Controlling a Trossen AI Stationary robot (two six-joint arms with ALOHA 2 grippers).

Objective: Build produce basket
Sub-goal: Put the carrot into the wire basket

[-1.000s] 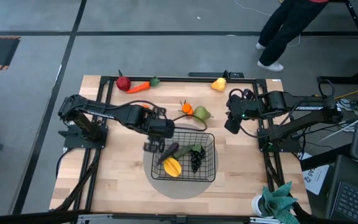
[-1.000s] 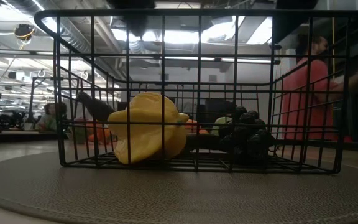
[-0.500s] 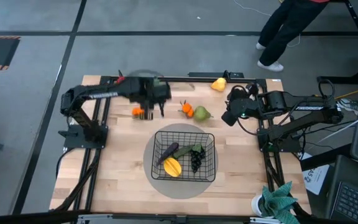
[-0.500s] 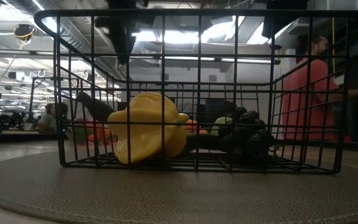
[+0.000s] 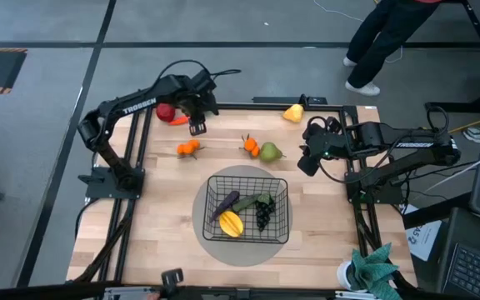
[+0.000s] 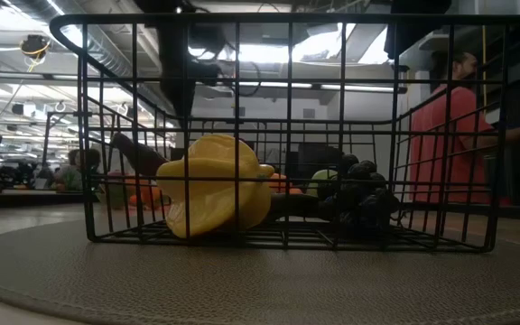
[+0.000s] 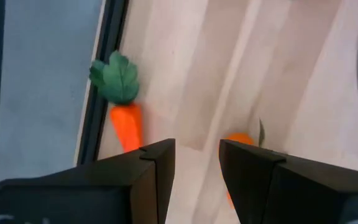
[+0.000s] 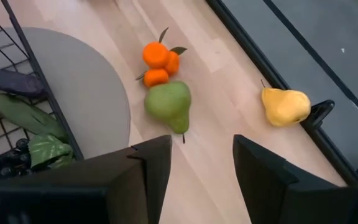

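Left hand [image 7: 196, 180] spread, empty, over carrot [image 7: 126, 124]; high view hides carrot. Right hand [image 8: 201, 168] spread near pear [image 8: 169, 104].

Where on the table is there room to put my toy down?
Bare wood lies left of the basket and right of it, toward the table edges. It is crowded at the far edge: apple, carrot, oranges, green pear.

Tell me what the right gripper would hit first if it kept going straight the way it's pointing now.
Probably the green pear, which lies just ahead of the open right gripper, with the small oranges right behind it. How high the gripper sits is unclear, so it might pass over.
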